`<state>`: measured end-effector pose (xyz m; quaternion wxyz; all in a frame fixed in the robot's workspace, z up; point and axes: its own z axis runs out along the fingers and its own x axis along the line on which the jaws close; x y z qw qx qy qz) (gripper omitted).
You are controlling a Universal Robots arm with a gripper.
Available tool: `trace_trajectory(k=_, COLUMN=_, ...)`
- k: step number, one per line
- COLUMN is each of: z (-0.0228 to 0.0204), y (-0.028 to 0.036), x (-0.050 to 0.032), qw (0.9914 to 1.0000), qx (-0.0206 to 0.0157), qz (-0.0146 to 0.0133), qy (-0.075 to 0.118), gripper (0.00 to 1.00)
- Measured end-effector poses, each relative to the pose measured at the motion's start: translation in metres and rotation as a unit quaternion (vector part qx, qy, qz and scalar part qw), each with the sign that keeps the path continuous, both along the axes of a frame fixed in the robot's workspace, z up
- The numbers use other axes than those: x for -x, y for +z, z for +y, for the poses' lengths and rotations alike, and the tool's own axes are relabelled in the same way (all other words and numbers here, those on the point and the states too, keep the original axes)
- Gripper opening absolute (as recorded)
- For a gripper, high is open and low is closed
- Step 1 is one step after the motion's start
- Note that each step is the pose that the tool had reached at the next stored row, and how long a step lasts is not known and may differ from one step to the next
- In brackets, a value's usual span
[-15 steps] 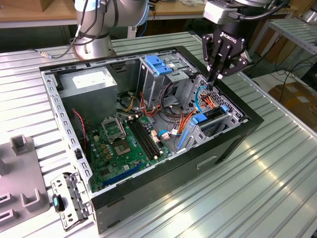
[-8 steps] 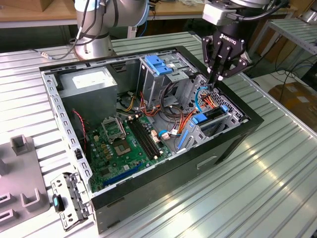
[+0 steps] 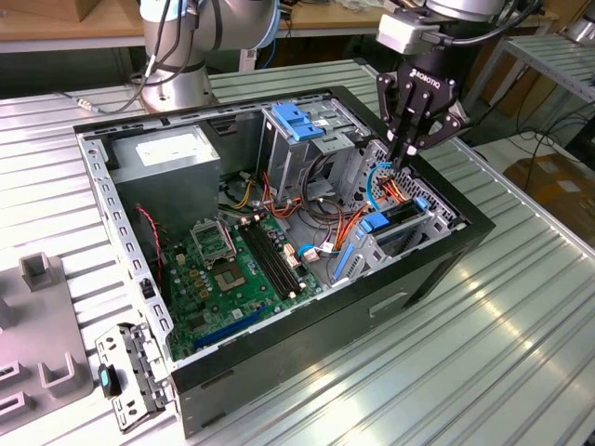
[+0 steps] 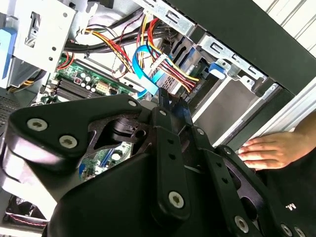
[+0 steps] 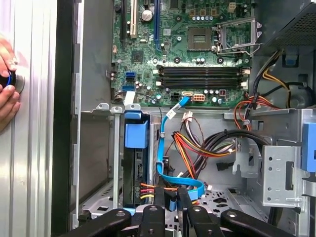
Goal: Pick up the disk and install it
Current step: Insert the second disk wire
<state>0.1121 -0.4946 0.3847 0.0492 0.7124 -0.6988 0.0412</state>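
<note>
The disk (image 5: 134, 163) sits edge-on in the drive bay at the front corner of the open computer case (image 3: 437, 269), its dark body running down into the metal cage and its bright blue rail tab (image 5: 136, 134) standing proud at the bay mouth; in the exterior view the same blue rails (image 3: 398, 218) show between the cage walls, so the drive looks already seated, or close to it, rather than waiting on the bench (image 3: 521, 353). The end effector (image 3: 410, 153) hangs directly over that bay with its fingers drawn narrow, close together and gripping nothing I can make out; in the first wrist view the fingertips (image 5: 159, 197) reach down just beside the disk's rear end, among the blue data ribbon (image 5: 165, 148) and the red-and-yellow power leads (image 5: 192, 148), which suggests the pinched pose is there to fit between the cables or to press at the connector end. The motherboard (image 5: 187, 54) lies flat beyond the bay. A person's hand (image 4: 269, 150) rests on a small round dark device on the bench, clear of the case's outer wall.
</note>
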Motion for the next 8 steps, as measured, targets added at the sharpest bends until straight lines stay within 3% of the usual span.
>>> trace_trajectory(k=8, z=0.0000, y=-0.0064, x=-0.0001, qw=1.00000, qx=0.0000, qz=0.0001, qy=0.000, gripper=0.24)
